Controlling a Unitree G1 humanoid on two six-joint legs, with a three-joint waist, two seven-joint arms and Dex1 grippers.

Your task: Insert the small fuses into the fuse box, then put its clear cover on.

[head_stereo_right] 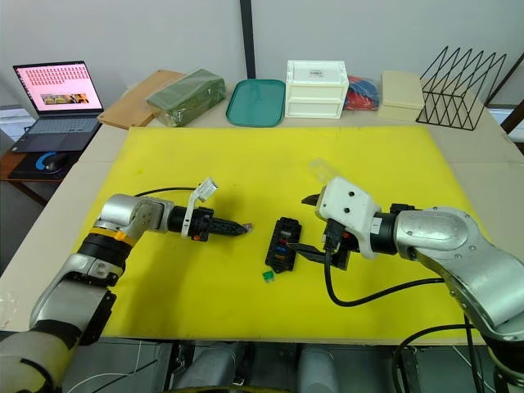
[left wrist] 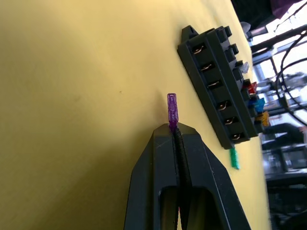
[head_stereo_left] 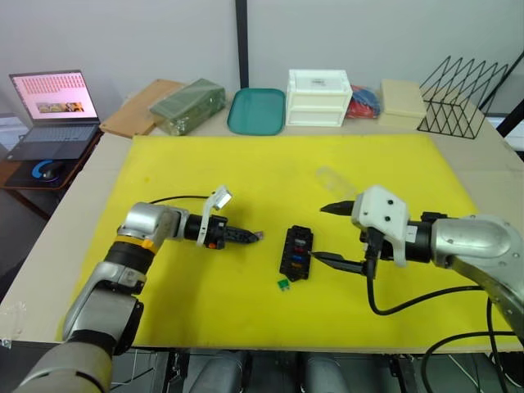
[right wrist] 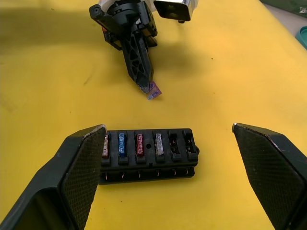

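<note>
Head views: fuse box [head_stereo_left: 295, 253] is sitting near the middle of the yellow mat [head_stereo_left: 246, 172], long axis running away from the robot. Green fuse [head_stereo_left: 283, 284] is lying loose on the mat just beside the box's near end. Left gripper [head_stereo_left: 255, 236] is hovering to the left of the box, apart from it, fingers clenched on the purple fuse [head_stereo_right: 248, 227]. Right gripper [head_stereo_left: 326, 233] is sitting on the box's right side, jaws spread wide, lower finger tip close to the box edge (contact: cannot tell). Clear cover [head_stereo_right: 322, 170] is lying on the mat beyond the right gripper, well apart from the box. White drawer unit [head_stereo_left: 318, 98], teal tray [head_stereo_left: 256, 110], wire rack [head_stereo_left: 460, 97] and laptop [head_stereo_left: 54, 110] are lining the far edge.

Left wrist view: both fingers [left wrist: 165, 158] are pressing together, pinching the purple fuse by one end, the rest sticking out past the tips. Box is lying beyond it, one row of slots showing bare metal contacts.

Right wrist view: fingers [right wrist: 81, 167] are standing released, one on each side of the picture, with the box in front of them. Yellow, teal, red and grey fuses are sitting in four slots in a row; two slots in that row are open. Left gripper is holding the purple fuse just above the mat beyond the box.
</note>
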